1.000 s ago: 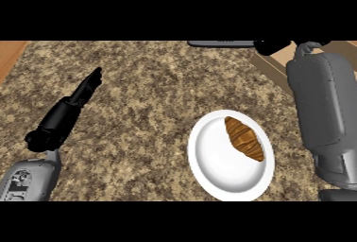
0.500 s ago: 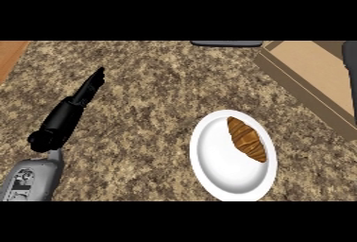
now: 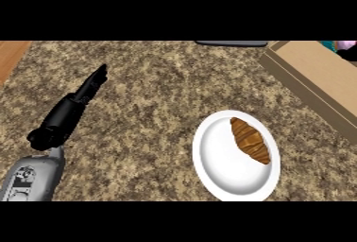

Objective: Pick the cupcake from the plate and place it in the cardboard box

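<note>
From my station, the big change is on the right: 1 second ago the grey right forearm filled the 3 o'clock side above the plate; now it has gone from view, and only a dark sliver, with a pink-and-teal patch beside it, shows at the 2 o'clock corner over the cardboard box (image 3: 317,80). I cannot tell whether that sliver is the right hand or what its fingers are doing, nor whether the pink patch is the cupcake.

The white plate (image 3: 226,177) sits at 5 o'clock and carries only a brown croissant (image 3: 250,140); I see no cupcake on it.

My left hand (image 3: 78,100) rests at 9 o'clock on the granite counter (image 3: 160,85), fingers straight and released, pointing toward 1 o'clock, holding nothing, just as it was 1 second ago.

My judgement: the carry to the box is likely underway or ending.
</note>
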Robot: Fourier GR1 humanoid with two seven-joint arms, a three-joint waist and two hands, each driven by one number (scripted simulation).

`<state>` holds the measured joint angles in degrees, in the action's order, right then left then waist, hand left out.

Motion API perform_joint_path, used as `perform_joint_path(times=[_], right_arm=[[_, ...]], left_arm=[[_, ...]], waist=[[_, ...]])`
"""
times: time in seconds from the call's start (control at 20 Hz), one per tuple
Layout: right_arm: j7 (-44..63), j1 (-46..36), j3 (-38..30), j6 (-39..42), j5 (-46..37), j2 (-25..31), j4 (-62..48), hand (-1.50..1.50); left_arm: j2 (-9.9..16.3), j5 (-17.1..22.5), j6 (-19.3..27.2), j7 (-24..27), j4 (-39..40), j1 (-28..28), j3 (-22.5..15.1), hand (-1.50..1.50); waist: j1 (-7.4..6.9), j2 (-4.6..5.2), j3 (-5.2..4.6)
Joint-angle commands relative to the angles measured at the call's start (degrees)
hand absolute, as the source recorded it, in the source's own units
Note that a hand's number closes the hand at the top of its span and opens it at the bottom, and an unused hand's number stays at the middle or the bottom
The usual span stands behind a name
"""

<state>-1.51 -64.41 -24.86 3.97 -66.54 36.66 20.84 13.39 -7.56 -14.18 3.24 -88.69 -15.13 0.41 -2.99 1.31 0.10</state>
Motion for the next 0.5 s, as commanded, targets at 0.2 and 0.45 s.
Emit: perform_joint_path(times=[0.2, 0.45], right_arm=[[-3.5, -0.8, 2.0, 10.1, -2.8, 7.4, -9.5, 1.50], [-14.0, 0.6, 2.0, 16.0, -2.0, 9.5, -11.8, -1.50]], left_arm=[[-0.7, -0.8, 0.4, -0.8, 0.5, -2.7, -0.6, 0.00], [-0.5, -1.3, 0.4, 1.2, 0.6, -0.1, -0.5, 0.00]], waist=[[-1.05, 0.83, 0.11], [-1.17, 0.69, 0.16]])
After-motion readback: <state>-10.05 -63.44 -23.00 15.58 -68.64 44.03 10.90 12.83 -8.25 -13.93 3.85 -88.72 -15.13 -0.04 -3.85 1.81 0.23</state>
